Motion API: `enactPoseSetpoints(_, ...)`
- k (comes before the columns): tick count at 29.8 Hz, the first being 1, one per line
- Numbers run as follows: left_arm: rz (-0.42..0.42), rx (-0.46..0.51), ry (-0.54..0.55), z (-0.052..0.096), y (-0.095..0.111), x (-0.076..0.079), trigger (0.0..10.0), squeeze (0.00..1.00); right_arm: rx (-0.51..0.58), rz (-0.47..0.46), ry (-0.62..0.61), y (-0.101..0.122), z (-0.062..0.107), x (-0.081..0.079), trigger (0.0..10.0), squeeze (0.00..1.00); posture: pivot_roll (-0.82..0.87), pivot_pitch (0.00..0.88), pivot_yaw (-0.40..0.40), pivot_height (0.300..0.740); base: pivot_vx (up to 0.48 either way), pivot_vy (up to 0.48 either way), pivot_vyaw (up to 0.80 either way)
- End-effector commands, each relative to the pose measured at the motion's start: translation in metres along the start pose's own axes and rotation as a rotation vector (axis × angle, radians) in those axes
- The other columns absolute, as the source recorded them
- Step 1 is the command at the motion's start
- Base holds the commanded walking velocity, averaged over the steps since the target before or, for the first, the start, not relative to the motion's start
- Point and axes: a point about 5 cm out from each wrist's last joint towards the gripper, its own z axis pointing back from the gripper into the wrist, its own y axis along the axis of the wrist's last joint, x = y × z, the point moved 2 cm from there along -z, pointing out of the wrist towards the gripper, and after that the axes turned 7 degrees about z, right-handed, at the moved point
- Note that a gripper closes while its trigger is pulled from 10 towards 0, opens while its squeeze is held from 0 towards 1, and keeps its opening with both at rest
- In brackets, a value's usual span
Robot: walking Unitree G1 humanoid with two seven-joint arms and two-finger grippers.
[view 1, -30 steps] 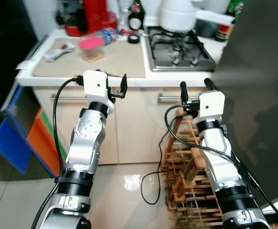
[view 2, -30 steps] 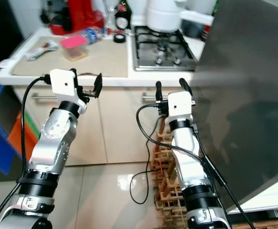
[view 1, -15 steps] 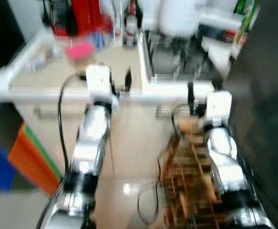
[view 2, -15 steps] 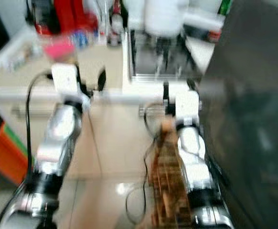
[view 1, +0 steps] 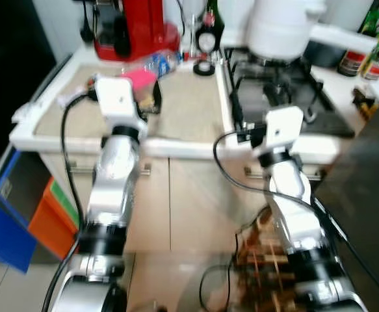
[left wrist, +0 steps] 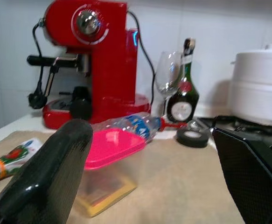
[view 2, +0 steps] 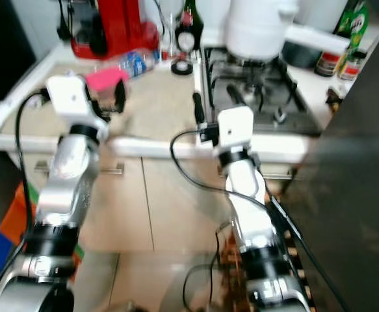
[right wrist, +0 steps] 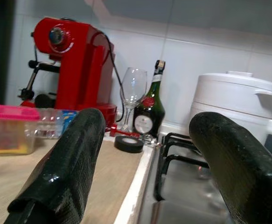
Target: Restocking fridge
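Observation:
A clear box with a pink lid [left wrist: 110,154] stands on the beige counter mat [view 1: 189,110]. Behind it a plastic water bottle [left wrist: 131,123] lies on its side. My left gripper [view 1: 147,97] is open at the counter's front edge, just short of the pink-lidded box [view 1: 139,79]. My right gripper [view 1: 254,104] is open too, above the counter edge beside the gas hob [view 1: 287,71]. Nothing is between either pair of fingers. The dark fridge door [view 1: 371,195] stands at the right.
A red coffee machine [left wrist: 94,56], a wine glass [left wrist: 166,77], a dark bottle [left wrist: 184,88] and a black tape roll [left wrist: 194,136] line the back of the counter. A white pot [view 1: 280,26] sits on the hob. A wooden rack [view 1: 274,273] stands on the floor; blue and orange bins [view 1: 20,221] at left.
The whole view has shifted as the camera moved closer to the counter. Both grippers now sit farther forward, over the counter. Both stay open.

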Motion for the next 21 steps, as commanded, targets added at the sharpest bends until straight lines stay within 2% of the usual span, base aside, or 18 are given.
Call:
enactPoseSetpoints(1, -0.008, -0.006, 0.016, -0.004, 0.003, -0.009, 10.0, 1.00, -0.023, -0.008, 0.011, -0.004, 0.002, -0.002, 10.0, 0.00, -0.02, 0.000, -0.021, 0.740, 0.000, 0.000, 0.00)
enactPoseSetpoints(3, -0.010, -0.006, 0.011, -0.005, 0.004, -0.009, 10.0, 1.00, -0.027, -0.007, 0.012, -0.005, 0.002, -0.002, 10.0, 0.00, -0.02, 0.000, -0.021, 0.740, 0.000, 0.000, 0.00)
enactPoseSetpoints(4, -0.034, -0.038, 0.007, -0.006, 0.000, -0.010, 10.0, 1.00, -0.041, -0.008, 0.012, -0.008, 0.004, -0.003, 10.0, 0.00, -0.03, 0.000, -0.018, 0.740, 0.000, 0.000, 0.00)
enactPoseSetpoints(8, -0.037, -0.082, 0.000, -0.007, -0.007, -0.010, 10.0, 1.00, -0.060, -0.012, 0.006, -0.012, 0.006, -0.002, 10.0, 0.00, -0.03, 0.001, -0.015, 0.740, 0.000, 0.000, 0.00)
enactPoseSetpoints(9, -0.041, -0.084, 0.002, -0.007, -0.007, -0.011, 10.0, 0.65, -0.063, -0.012, 0.005, -0.012, 0.007, -0.002, 10.0, 0.00, -0.03, 0.004, -0.015, 0.740, 0.000, 0.000, 0.00)
enactPoseSetpoints(10, -0.041, -0.084, 0.002, -0.007, -0.007, -0.011, 10.0, 0.65, -0.063, -0.012, 0.005, -0.012, 0.007, -0.002, 10.0, 0.00, -0.03, 0.004, -0.015, 0.740, 0.000, 0.000, 0.00)
enactPoseSetpoints(11, -0.038, -0.086, 0.004, -0.008, -0.007, -0.011, 10.0, 0.00, -0.068, -0.013, 0.004, -0.013, 0.008, -0.002, 10.0, 0.00, -0.03, 0.006, -0.014, 0.740, 0.000, 0.000, 0.00)
enactPoseSetpoints(14, -0.029, -0.089, -0.002, -0.008, -0.007, -0.011, 10.0, 0.00, -0.072, -0.016, 0.002, -0.014, 0.009, -0.002, 10.0, 0.00, -0.03, 0.010, -0.013, 0.740, 0.000, 0.000, 0.00)
enactPoseSetpoints(21, -0.036, -0.120, -0.030, -0.008, -0.012, -0.008, 10.0, 0.00, -0.085, -0.022, -0.003, -0.016, 0.011, -0.002, 10.0, 0.00, -0.04, 0.016, -0.011, 0.740, 0.000, 0.480, 0.00)
